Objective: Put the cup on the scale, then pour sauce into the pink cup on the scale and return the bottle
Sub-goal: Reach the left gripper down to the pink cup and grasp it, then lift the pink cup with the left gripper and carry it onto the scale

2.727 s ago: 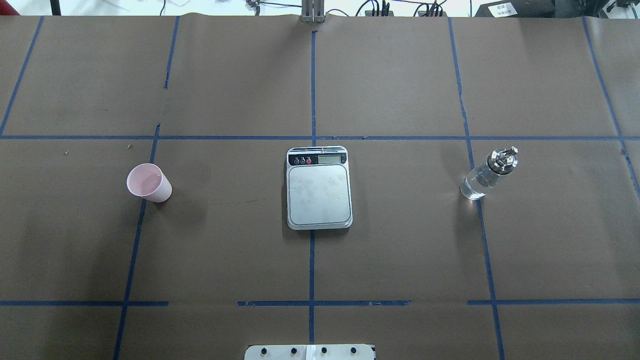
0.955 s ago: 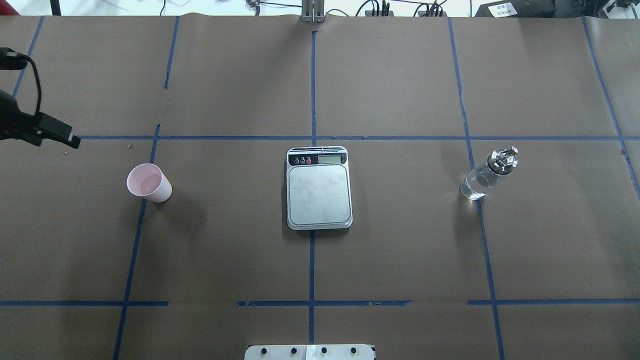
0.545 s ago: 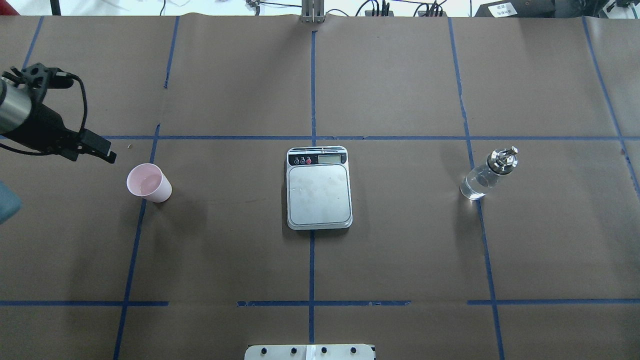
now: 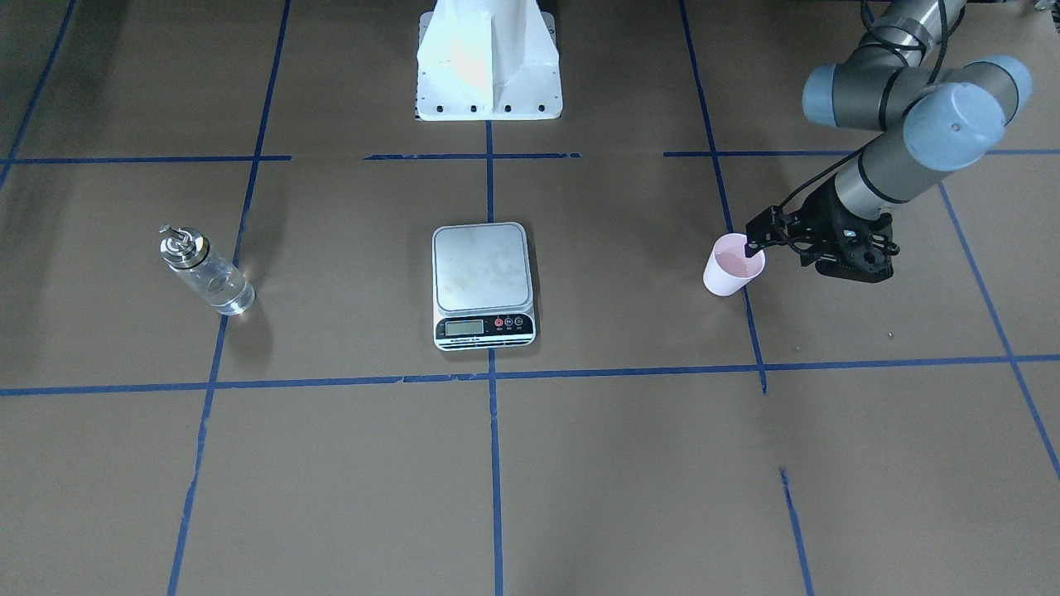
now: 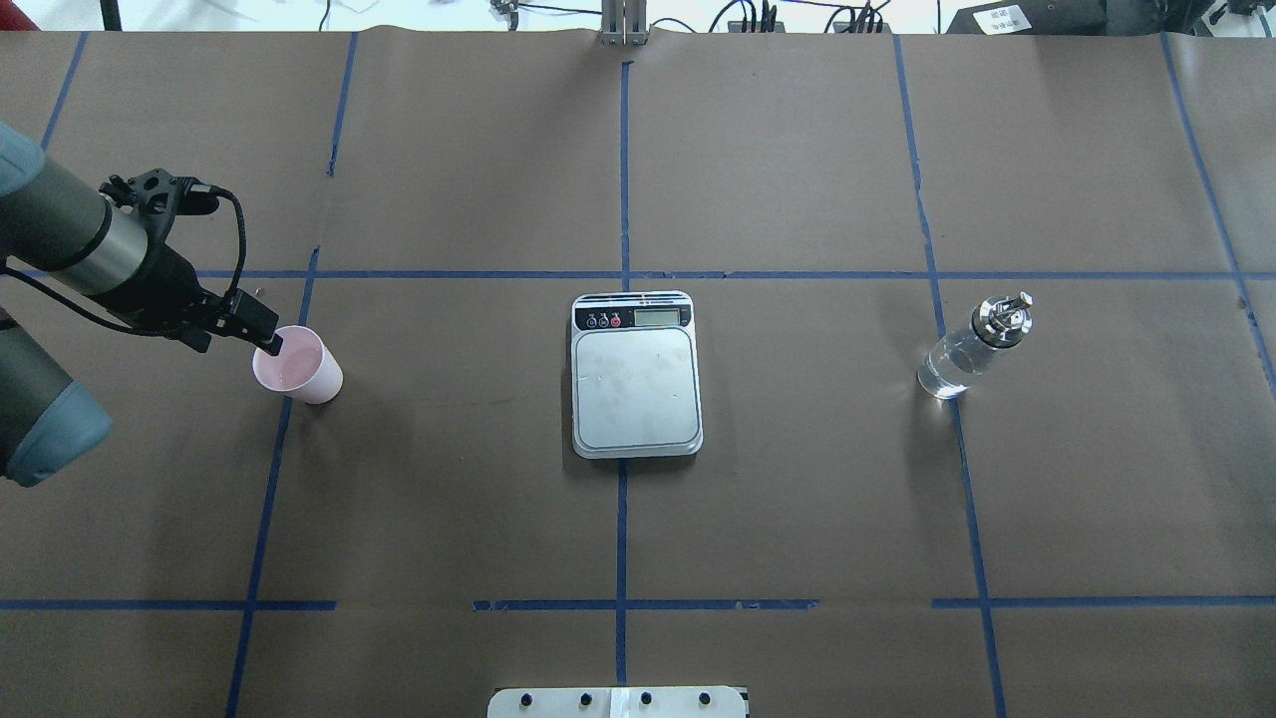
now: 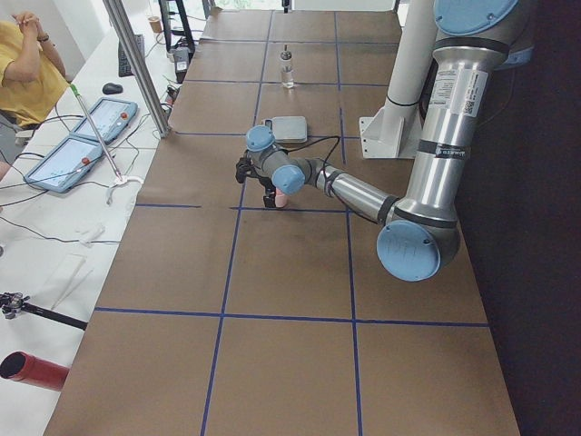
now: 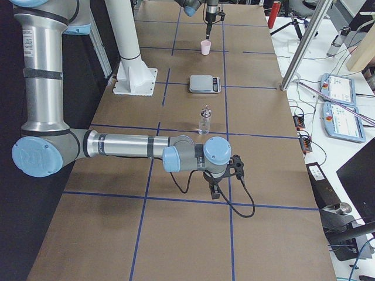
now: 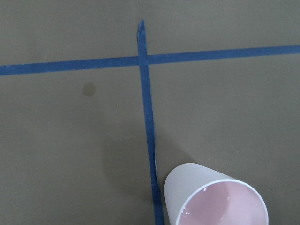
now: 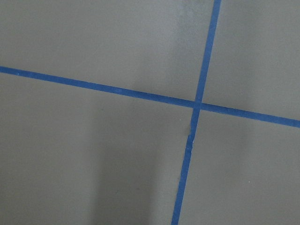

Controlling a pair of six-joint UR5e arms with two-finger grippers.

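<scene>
The pink cup point(image 5: 296, 363) stands upright on the table to the left, and also shows in the front view point(image 4: 732, 265) and the left wrist view point(image 8: 218, 199). The scale point(image 5: 635, 384) lies at the centre with nothing on its platform. The glass bottle point(image 5: 972, 349) with its silver spout stands upright to the right. My left gripper point(image 5: 267, 339) appears open, its tip at the cup's left rim point(image 4: 752, 240). My right gripper point(image 7: 215, 190) shows only in the exterior right view, well above the table to the right of the bottle; I cannot tell whether it is open.
Blue tape lines point(image 5: 622, 274) cross the brown table cover. The robot's white base plate point(image 5: 618, 702) sits at the near edge. An operator point(image 6: 27, 73) and tablets point(image 6: 82, 136) are beside the table's far side.
My left arm came in from the left and moved right and down until its gripper reached the cup's rim. The cup, scale and bottle have not moved.
</scene>
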